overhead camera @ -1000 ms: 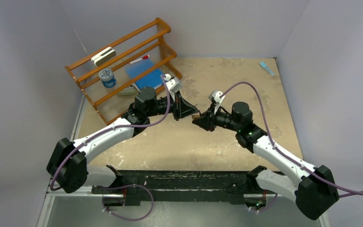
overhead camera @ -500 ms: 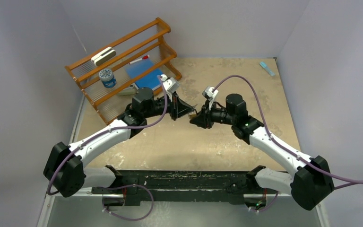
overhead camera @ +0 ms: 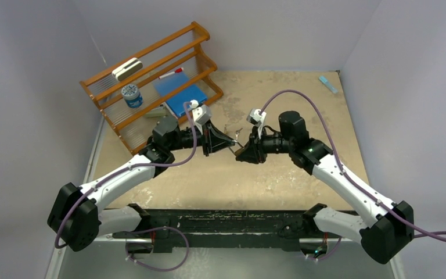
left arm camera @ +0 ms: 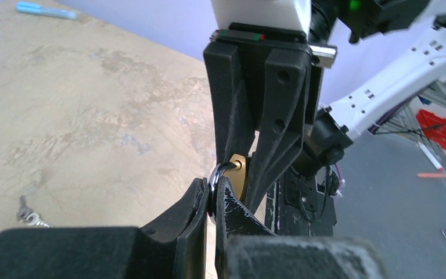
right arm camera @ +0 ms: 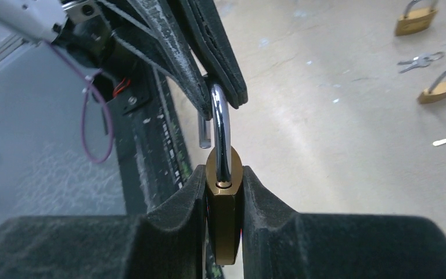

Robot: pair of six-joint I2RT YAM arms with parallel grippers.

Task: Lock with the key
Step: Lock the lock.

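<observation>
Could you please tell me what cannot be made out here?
Keyhole of the padlock: right wrist view, hidden by the right hand.
Padlock body: left wrist view, mostly behind that hand.
Top view: padlock too small between right hand and left hand.
Loose keys: right wrist view, teeth blurred.

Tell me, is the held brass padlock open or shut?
Open: on the brass padlock, one end of the steel shackle hangs free outside the body.
</observation>
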